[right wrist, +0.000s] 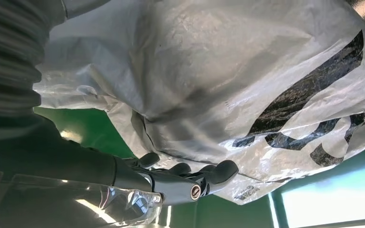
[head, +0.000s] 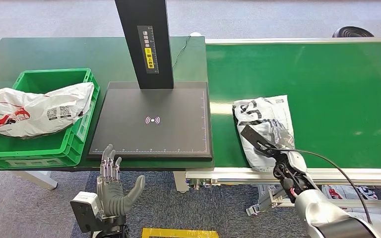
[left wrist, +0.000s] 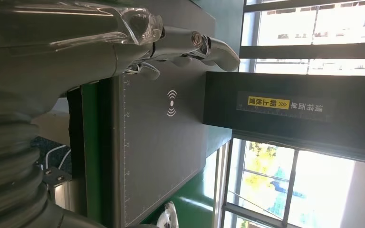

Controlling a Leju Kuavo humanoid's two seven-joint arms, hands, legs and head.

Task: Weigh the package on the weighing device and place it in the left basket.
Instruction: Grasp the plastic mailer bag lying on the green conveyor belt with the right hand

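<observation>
Pkg [head: 264, 130]: white poly bag w/ black print, lower right of centre in head view, on green belt [head: 337, 94], long axis running up-down the frame. Right hand [head: 273, 141] lies on its lower part, fingers resting on the plastic; real grip or not, can't tell. Scale plate [head: 151, 121] just left of pkg, bare, black post [head: 144, 42] at its top edge. Left hand [head: 113, 191] lower left, fingers spread, holding nothing, well apart from pkg. Green basket [head: 77, 146] far left already holds another bag [head: 34, 111]. Right hand nearest; likely lift leftward.

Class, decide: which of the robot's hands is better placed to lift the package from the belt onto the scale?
Right. The right hand already rests on the package; the left hand hangs open below the scale.
</observation>
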